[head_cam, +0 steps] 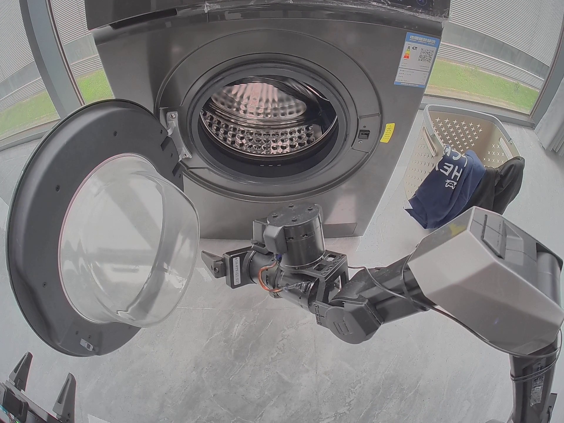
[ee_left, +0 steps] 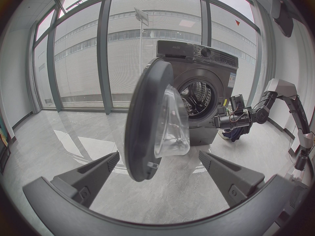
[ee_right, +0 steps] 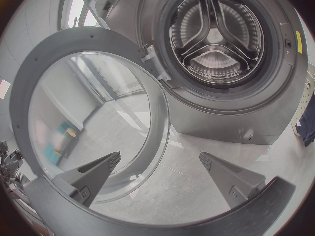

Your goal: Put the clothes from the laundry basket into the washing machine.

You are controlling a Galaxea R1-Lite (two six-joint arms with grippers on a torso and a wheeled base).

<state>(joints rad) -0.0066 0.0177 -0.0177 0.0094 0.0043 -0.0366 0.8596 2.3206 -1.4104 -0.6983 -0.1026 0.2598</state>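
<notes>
The grey washing machine [head_cam: 376, 89] stands ahead with its round door [head_cam: 53, 207] swung wide to the left and a bare steel drum [head_cam: 264, 118]. To its right a white laundry basket [head_cam: 446, 130] holds a navy blue garment [head_cam: 449, 189] draped over its front rim and a black garment [head_cam: 505, 180] beside it. My right gripper [head_cam: 210, 264] hangs low in front of the machine, near the door's edge, open and holding nothing [ee_right: 159, 156]. Down at the lower left my left gripper [head_cam: 47, 371] is open and holds nothing [ee_left: 159, 154], facing the door [ee_left: 144, 122] from the side.
The right arm [head_cam: 411, 283] stretches across the floor in front of the machine, between the drum opening and the basket. The open door takes up the space at the left. Glass windows [head_cam: 35, 60] close off the room behind the machine. Grey floor [head_cam: 235, 371] lies in front.
</notes>
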